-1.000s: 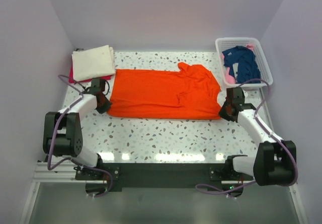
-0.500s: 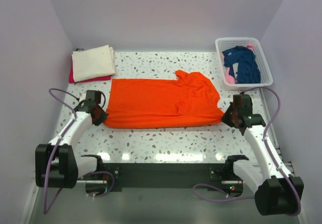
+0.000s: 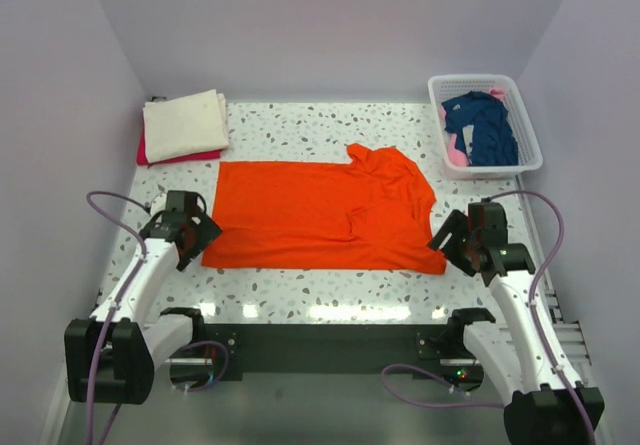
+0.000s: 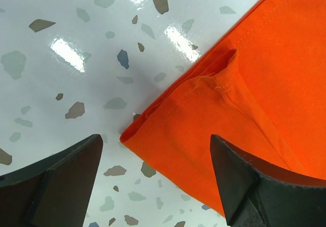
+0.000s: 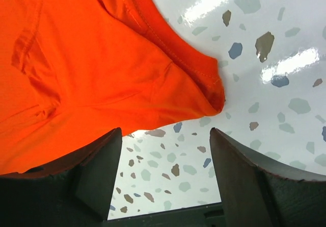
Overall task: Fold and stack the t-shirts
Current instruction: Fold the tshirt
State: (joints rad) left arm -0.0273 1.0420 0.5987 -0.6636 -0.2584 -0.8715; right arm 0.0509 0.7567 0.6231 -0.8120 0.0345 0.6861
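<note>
Left claw [image 3: 198,235] and right claw [image 3: 448,240] gape empty at the near corners of the orange t-shirt [image 3: 320,215], seemingly part-folded on the desk [image 3: 300,285]; cream t-shirt [image 3: 185,125] lies stacked beyond its left end, navy t-shirt [image 3: 485,125] unfolded beyond its right.

A shirt [image 3: 320,215] is spread flat across the middle of the desk [image 3: 320,290], laid left to right, with the collar end toward the far right. At the far left corner a folded shirt [image 3: 183,125] is stacked on a second shirt [image 3: 148,153], whose edge shows at the near side. At the far right a basket [image 3: 492,171] is set, with a heap of shirts [image 3: 485,125] in it. The left gripper [image 3: 200,235] is placed just beside the spread shirt's near left corner, the right gripper [image 3: 450,240] just beside its near right corner. Each corner is seen on the desk ahead of the parted jaws.
</note>
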